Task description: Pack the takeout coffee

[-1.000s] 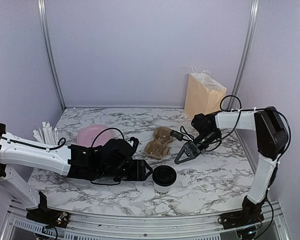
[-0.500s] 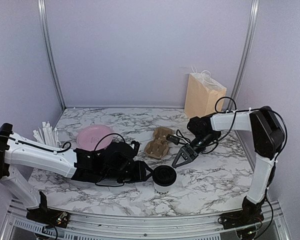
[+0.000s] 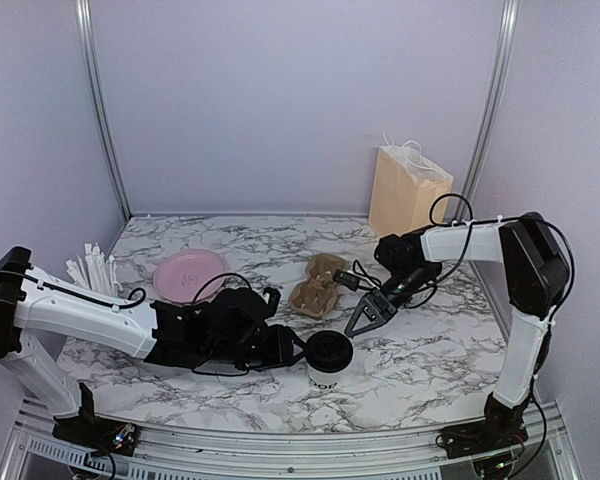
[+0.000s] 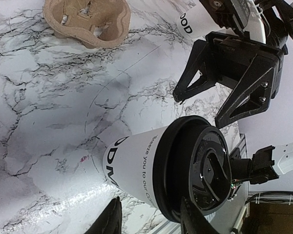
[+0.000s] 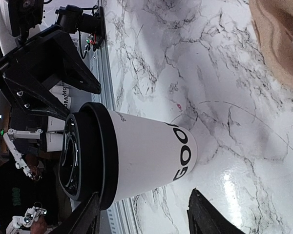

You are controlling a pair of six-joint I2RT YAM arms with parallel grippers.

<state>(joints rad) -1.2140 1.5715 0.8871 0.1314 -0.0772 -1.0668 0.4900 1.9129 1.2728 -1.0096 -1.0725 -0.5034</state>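
White paper cup with black lid (image 3: 327, 362) stands at 6 o'clock from the brown pulp tray (image 3: 318, 283); my left gripper (image 3: 296, 346) and right gripper (image 3: 364, 319) flank it, spread and empty; grasp pending, one must close squarely.

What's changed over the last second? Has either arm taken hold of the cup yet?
The left gripper slid right, closer to the coffee cup, its arm sinking and uncovering more of the pink plate. The right gripper eased down and left toward the cup. Both are open; neither holds it. The cup, pulp tray, paper bag and straws stayed put.
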